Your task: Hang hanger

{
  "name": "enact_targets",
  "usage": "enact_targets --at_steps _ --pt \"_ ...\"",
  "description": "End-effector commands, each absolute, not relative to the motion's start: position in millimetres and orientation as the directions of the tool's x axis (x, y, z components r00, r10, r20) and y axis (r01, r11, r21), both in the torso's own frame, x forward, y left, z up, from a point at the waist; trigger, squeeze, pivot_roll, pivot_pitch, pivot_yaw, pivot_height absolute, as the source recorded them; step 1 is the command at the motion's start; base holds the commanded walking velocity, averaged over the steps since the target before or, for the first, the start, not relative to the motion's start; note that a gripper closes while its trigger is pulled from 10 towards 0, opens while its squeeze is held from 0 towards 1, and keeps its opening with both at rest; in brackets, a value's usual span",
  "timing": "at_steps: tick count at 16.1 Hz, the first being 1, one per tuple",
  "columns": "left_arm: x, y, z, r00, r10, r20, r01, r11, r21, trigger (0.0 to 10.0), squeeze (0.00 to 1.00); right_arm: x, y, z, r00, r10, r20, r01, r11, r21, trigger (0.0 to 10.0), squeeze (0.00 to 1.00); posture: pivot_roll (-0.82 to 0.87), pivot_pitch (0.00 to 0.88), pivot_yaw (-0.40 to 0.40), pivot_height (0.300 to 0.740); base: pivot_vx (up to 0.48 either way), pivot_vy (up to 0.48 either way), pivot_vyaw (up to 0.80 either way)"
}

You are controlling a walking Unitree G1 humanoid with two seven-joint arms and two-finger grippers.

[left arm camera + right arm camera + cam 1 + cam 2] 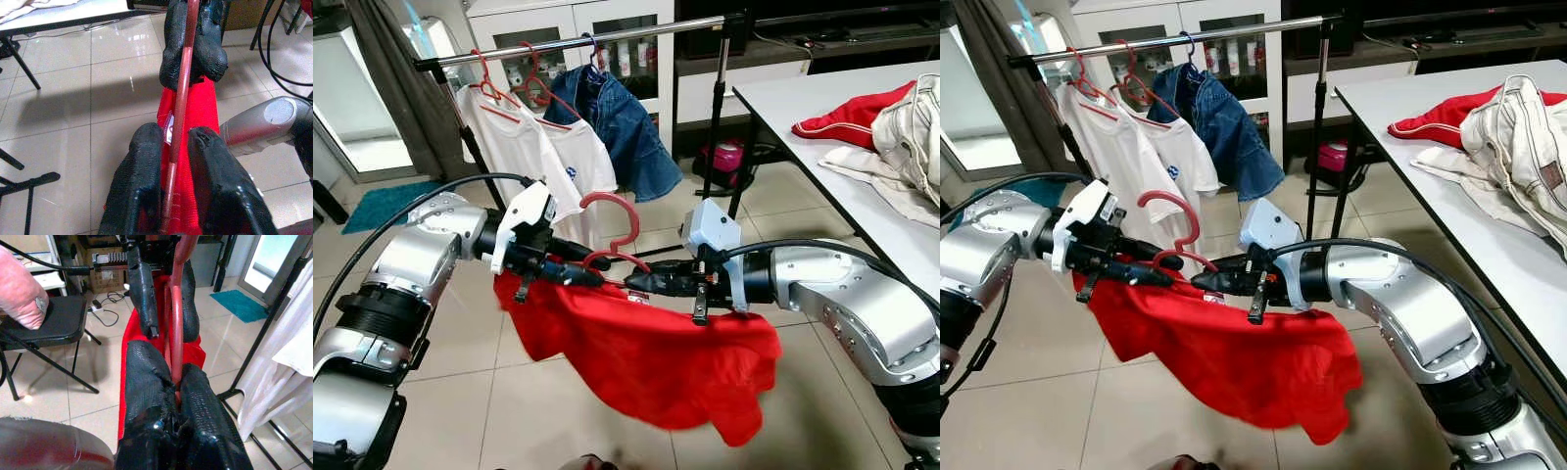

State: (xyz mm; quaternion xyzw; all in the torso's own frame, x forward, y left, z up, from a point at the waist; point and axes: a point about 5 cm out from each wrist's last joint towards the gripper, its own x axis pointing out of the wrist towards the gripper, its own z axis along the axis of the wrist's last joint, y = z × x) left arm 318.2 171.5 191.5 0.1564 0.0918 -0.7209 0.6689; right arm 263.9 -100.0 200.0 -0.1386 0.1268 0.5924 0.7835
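Left gripper (592,277): reaching inward, open around red plastic hanger (612,230) | right gripper (636,285): opposite, clamped on same hanger | red cloth garment (646,357): 1, draped below, before metal clothes rail (587,39) | hung garments: 3.

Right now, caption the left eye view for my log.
The right end effector holds a red hanger with a red shirt before the rack.
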Motion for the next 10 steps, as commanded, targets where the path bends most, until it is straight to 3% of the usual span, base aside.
enact_targets --at_steps 1,9,10 --pt "320.1 173.8 193.8 -0.051 -0.933 -0.356 0.993 -0.084 0.08 0.0 0.0 265.3 -99.5 216.4 0.284 0.911 -0.299 -0.959 0.26 -0.117 10.0 0.0 -0.15 0.0 0.152 0.719 0.0 0.0 0.0" --pt "321.1 177.2 190.5 -0.063 -0.926 -0.373 0.994 -0.092 0.062 0.0 0.0 266.4 -100.7 218.3 0.289 0.912 -0.29 -0.957 0.265 -0.12 10.0 0.0 -0.15 0.0 0.155 0.719 0.0 0.0 0.0" --pt "321.0 178.6 189.4 -0.05 -0.931 -0.363 0.995 -0.078 0.061 0.0 0.0 265.4 -100.6 218.0 0.288 0.913 -0.288 -0.957 0.264 -0.121 10.0 0.74 -0.15 0.0 0.155 0.719 0.0 0.0 0.0"
